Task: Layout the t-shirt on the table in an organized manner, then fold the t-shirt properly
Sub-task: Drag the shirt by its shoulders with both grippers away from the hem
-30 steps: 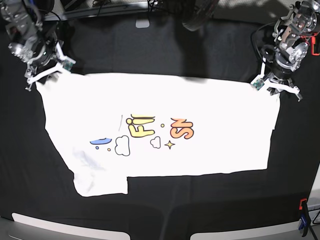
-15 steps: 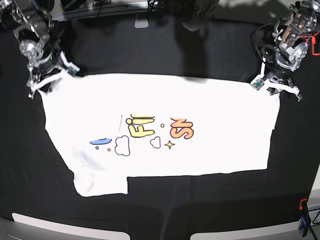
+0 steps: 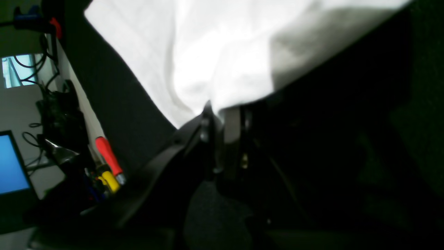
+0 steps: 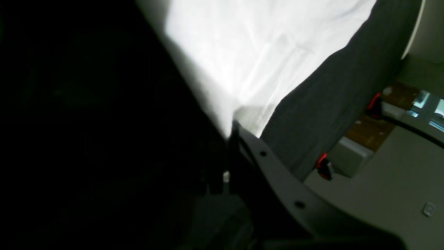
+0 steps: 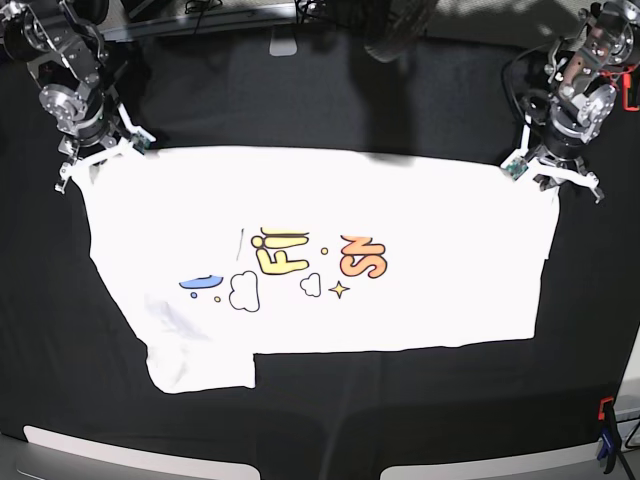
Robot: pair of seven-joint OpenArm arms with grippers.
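- While both arms hold the far corners, the shirt (image 5: 330, 250) lies spread print-up across the middle of the surface (image 5: 330, 90), its far edge taut between the two grippers.
- Left gripper (image 5: 552, 172) — on the base view's right — is closed on the shirt's far corner; the left wrist view shows white cloth (image 3: 215, 62) running straight into the pinched jaws.
- Right gripper (image 5: 95, 158) sits at the opposite far corner, clamped on it too; its wrist view shows cloth (image 4: 263, 59) drawn to a point between the jaws.
- Judged from this, the step in hand is the layout: pulling the far hem straight before any fold.
- To do it well, keep both corners low and level, so the edge runs parallel to the surface's far side and no slack gathers in the middle.
- Pull outward evenly — a harder tug on one side would skew the body and drag the print off centre.
- One sleeve (image 5: 195, 360) at the near left juts out past the near hem, with faint creases beside it; that part looks to need smoothing after the corners go down.
- Let go only once the cloth rests flat, opening the jaws without lifting, or the corners may curl back.
- Near edge looks straight already, so it need not be touched.
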